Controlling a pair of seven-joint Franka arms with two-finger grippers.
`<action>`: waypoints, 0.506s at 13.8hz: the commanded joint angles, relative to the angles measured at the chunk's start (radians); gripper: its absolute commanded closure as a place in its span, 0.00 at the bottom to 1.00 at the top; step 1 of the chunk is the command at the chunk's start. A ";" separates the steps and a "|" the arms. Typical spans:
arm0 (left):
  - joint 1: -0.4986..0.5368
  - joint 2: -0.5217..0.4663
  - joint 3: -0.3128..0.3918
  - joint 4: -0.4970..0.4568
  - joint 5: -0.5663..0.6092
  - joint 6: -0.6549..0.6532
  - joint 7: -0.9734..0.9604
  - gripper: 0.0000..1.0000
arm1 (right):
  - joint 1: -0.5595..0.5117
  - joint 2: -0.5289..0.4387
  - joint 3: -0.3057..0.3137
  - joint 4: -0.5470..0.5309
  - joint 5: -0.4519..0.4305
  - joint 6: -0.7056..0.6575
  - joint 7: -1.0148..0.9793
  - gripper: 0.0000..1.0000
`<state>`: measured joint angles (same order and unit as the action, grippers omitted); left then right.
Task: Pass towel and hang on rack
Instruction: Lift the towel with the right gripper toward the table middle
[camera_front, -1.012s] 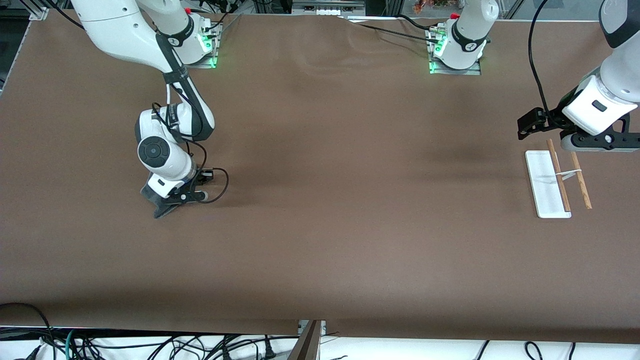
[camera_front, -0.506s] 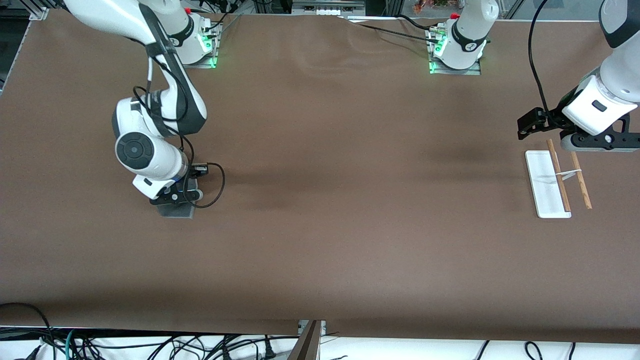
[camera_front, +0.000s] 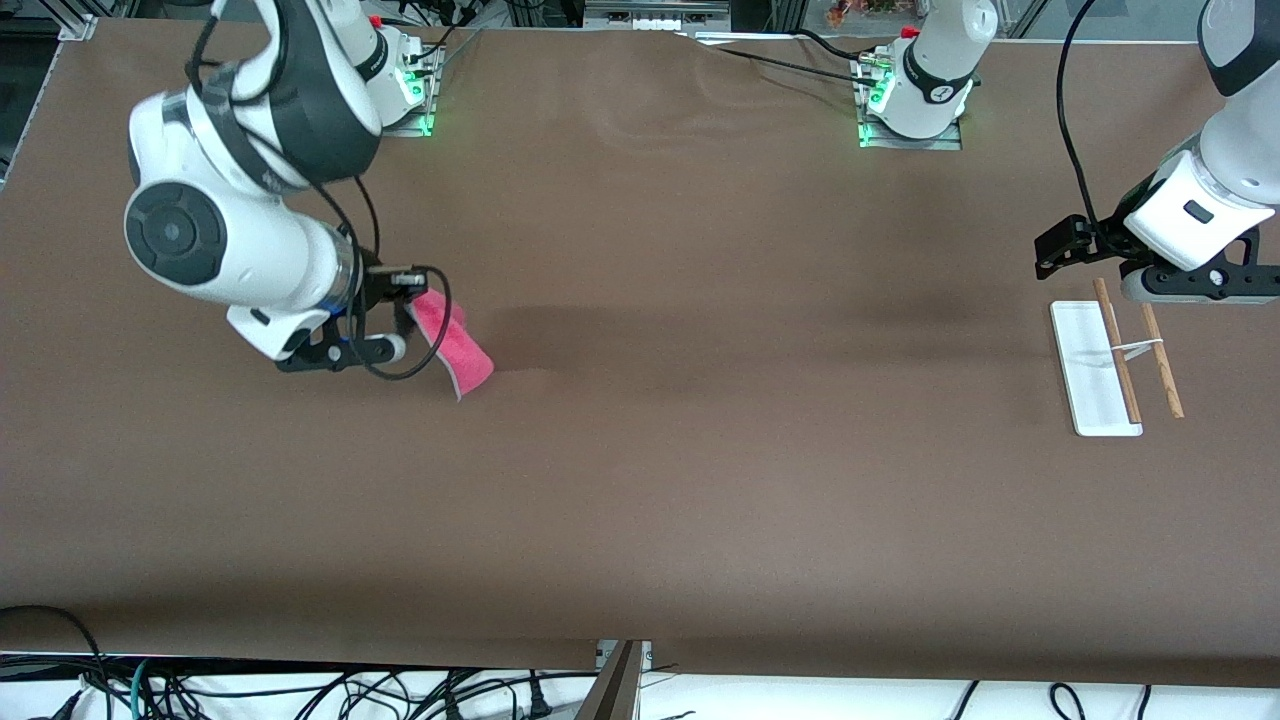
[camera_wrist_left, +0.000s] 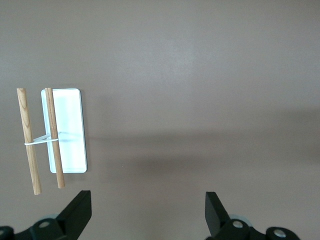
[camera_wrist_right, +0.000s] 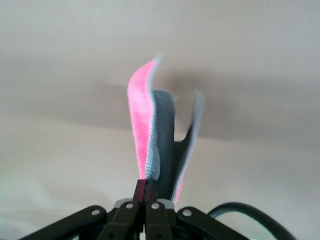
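- The right end effector (camera_front: 400, 325) is pinching the towel (camera_front: 452, 345) and holding it above the tabletop (camera_front: 660, 470) at the right arm's end.
- The left end effector (camera_wrist_left: 148, 212), fingers apart, is waiting over the rack (camera_front: 1112, 362).
- Passing and hanging are not yet done.

I see two glossy white arms with black bands at the joints, a round dark disc on the right one's bulky wrist, looping black cables along both, green lights glowing at their bases with red caps above, and black skeletal gripper frames studded with pale screws.
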<state>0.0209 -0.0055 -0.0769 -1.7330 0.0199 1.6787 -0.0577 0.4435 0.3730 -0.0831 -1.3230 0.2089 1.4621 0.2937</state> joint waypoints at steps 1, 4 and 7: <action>-0.002 -0.001 0.002 0.009 -0.017 -0.014 -0.001 0.00 | 0.073 0.033 -0.003 0.142 0.081 -0.057 0.148 1.00; -0.002 -0.001 0.002 0.009 -0.018 -0.014 0.001 0.00 | 0.130 0.059 0.008 0.249 0.145 -0.048 0.278 1.00; -0.002 -0.001 0.002 0.009 -0.018 -0.014 0.001 0.00 | 0.136 0.060 0.086 0.268 0.167 0.009 0.413 1.00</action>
<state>0.0209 -0.0055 -0.0770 -1.7330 0.0198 1.6784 -0.0577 0.5865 0.4032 -0.0413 -1.1076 0.3472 1.4513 0.6198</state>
